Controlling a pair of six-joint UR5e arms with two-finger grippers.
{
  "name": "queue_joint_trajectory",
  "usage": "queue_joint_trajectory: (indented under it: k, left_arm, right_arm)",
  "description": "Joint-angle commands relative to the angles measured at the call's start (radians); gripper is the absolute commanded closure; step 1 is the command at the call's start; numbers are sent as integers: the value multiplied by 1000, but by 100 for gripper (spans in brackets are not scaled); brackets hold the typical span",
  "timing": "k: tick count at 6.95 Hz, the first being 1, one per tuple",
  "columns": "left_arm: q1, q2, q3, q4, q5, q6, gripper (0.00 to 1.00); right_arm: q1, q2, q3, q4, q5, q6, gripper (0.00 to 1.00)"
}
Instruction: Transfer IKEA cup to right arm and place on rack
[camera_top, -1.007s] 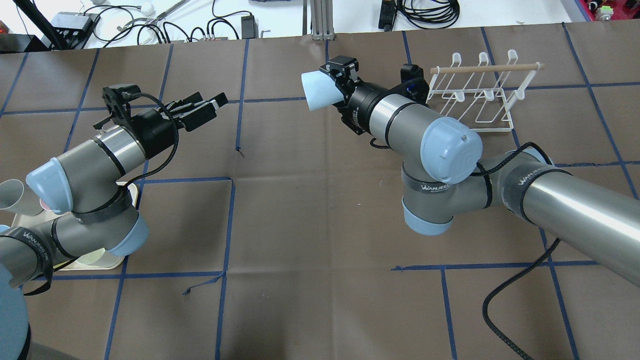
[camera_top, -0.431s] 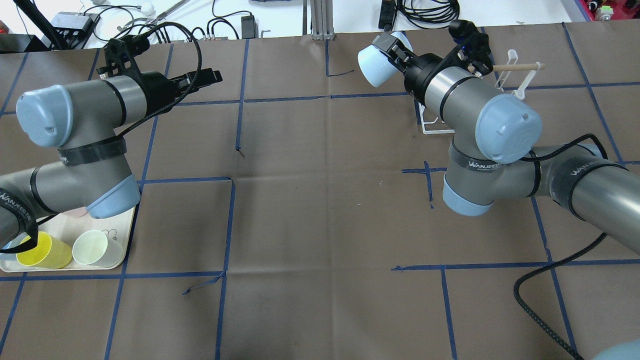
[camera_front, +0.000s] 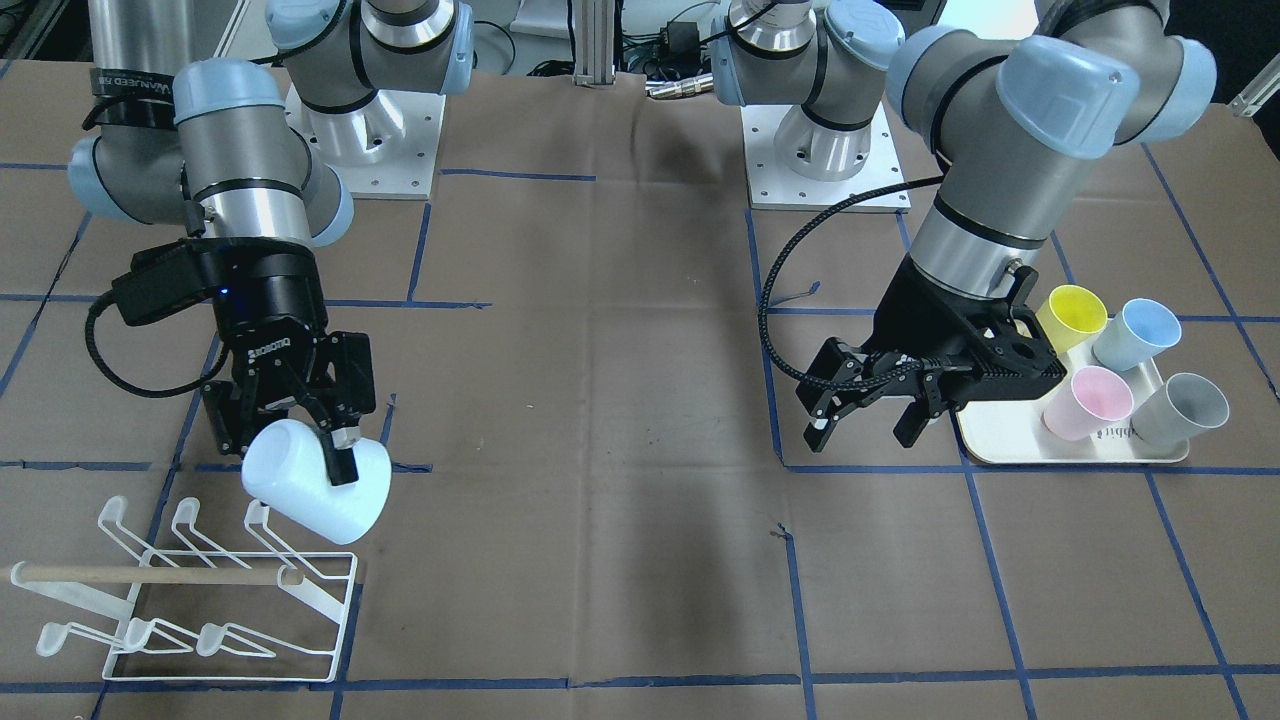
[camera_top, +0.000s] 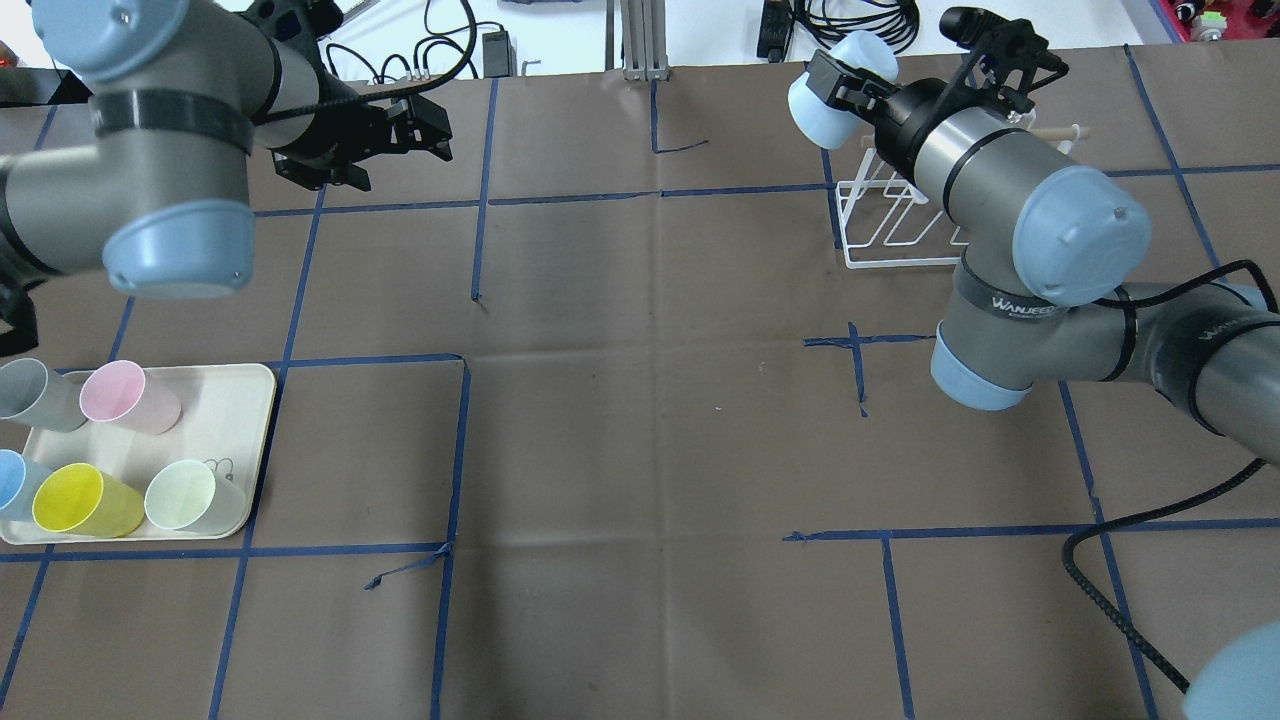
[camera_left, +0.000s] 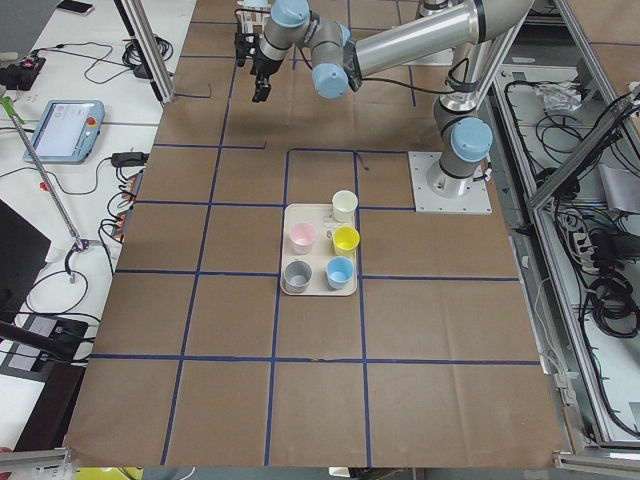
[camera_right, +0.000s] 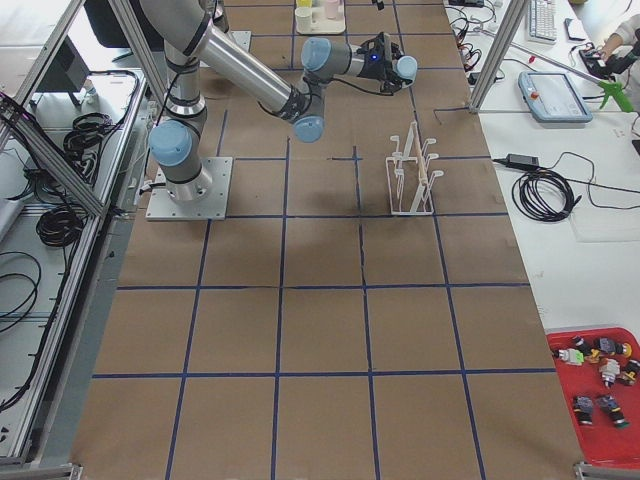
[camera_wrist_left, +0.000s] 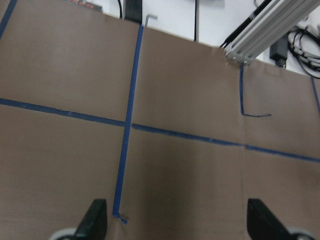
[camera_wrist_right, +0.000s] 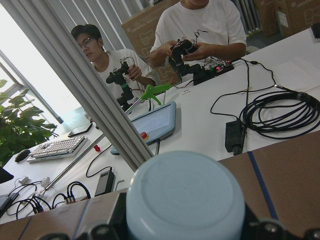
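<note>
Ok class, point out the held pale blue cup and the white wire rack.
pale blue cup (camera_front: 305, 498): front-facing view, on its side wall.
wire rack (camera_front: 150, 574): front-facing view, on its wooden dowel.

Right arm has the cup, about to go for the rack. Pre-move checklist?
1. Right gripper grip on the cup: ok, fingers shut on it, with the cup tilted.
2. Left gripper released and out of the way: ok, open and empty near the tray, across the table.
3. Rack prongs free: ok, no cup on any of them.
4. Rack standing flat on the table: ok.
5. Cup seated on a prong: not ok, it hangs at the rack's corner.
6. Cup mouth lined up with a prong: cannot tell.
</note>
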Motion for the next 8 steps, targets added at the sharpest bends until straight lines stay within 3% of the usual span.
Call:
queue_joint_trajectory:
  k: [1, 3, 8]
  left_arm:
    - [-37, 43, 141, -400, 88, -8, 0]
    - [-35, 116, 124, -521, 136, 67, 0]
    - [-26, 156, 91, -538, 139, 116, 0]
  right_arm:
    - [-76, -6, -6, 6, -1, -145, 66]
    - [-77, 25, -44, 3, -40, -234, 66]
    - [-85, 203, -210, 13, -45, -406, 62]
